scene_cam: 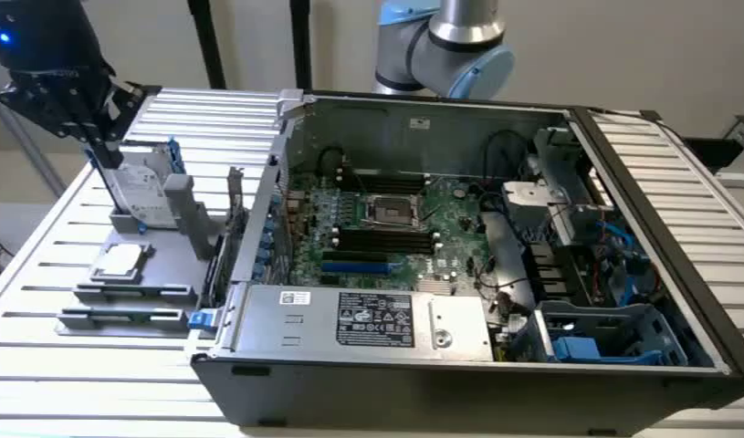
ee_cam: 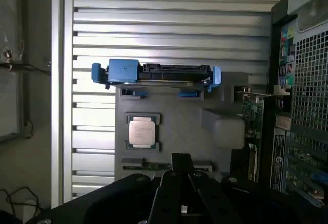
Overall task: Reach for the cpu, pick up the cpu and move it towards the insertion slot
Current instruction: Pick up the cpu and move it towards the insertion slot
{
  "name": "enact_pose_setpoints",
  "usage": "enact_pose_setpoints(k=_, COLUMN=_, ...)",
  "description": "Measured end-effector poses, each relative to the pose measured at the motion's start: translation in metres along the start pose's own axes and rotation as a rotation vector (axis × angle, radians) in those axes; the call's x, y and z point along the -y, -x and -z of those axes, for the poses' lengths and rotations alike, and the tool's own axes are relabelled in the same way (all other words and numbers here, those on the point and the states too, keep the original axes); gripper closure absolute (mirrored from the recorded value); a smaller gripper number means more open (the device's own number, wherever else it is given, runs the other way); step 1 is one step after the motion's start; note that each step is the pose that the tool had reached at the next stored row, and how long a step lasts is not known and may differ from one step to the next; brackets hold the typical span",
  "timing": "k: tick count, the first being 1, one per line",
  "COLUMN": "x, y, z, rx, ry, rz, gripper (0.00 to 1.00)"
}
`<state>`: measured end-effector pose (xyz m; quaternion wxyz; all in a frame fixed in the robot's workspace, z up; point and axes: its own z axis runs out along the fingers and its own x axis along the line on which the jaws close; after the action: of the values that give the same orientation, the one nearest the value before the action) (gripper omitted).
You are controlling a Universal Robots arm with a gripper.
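Matte black gripper (ee_cam: 182,158) hangs at the exterior view's upper left, well apart from the cpu; open or shut, I cannot tell. Small flat square silver-grey cpu (scene_cam: 120,261) lies in a smooth grey holder (ee_cam: 179,121), lower left. Shiny metal-framed insertion slot (scene_cam: 390,214) sits on the green board, centre.

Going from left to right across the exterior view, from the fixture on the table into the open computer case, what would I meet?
cpu → insertion slot → blue plastic drive bay
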<state>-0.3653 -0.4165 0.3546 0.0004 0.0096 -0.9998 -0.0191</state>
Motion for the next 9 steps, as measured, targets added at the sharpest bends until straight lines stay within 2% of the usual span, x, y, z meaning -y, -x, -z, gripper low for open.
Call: enact_pose_setpoints(k=9, x=0.0000, y=0.0000, z=0.0000, rx=0.0000, ry=0.0000, rz=0.000, gripper=0.89)
